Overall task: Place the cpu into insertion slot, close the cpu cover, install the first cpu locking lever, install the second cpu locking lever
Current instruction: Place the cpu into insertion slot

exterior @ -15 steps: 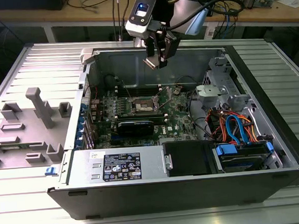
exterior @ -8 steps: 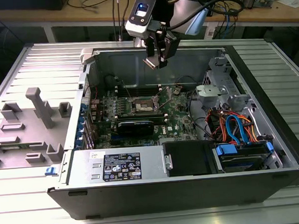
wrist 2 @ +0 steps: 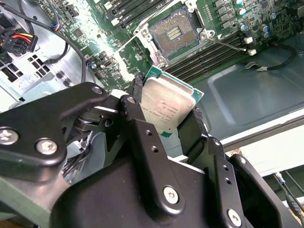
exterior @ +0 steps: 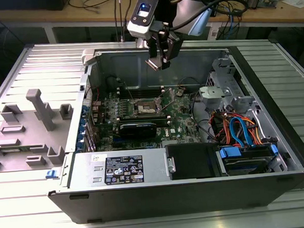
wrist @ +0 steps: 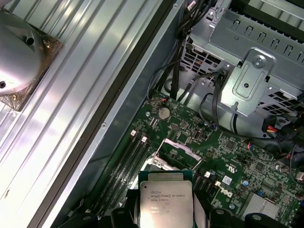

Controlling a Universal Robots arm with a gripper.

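- Position: from where I stand, the gripper (exterior: 162,60) hangs over the open computer case (exterior: 197,186), above the far edge of the green motherboard (exterior: 180,117).
- Grip: its two black fingers (wrist 2: 138,118) are clamped on opposite edges of the cpu (wrist 2: 168,107). The silvery top faces both wrist cameras. In the exterior view the chip appears held at a slant rather than level.
- Target: the insertion slot (wrist 2: 175,32) lies well below the chip, uncovered, with its contact field exposed inside the silver rim. The long memory slots (wrist 2: 211,54) run just beside it.
- Step in hand: placing the cpu. It is not yet seated.
- Alignment: in the first wrist view the chip's edges do not appear parallel with the socket's. I judge it needs squaring and levelling before it goes down.
- Descent: go straight and slow. The contacts are probably fragile, so avoid sliding or pressing on touch.
- Release: part the fingers only once the chip rests flat within the rim.
- Hazard: a corner riding on the rim would leave the chip cocked.
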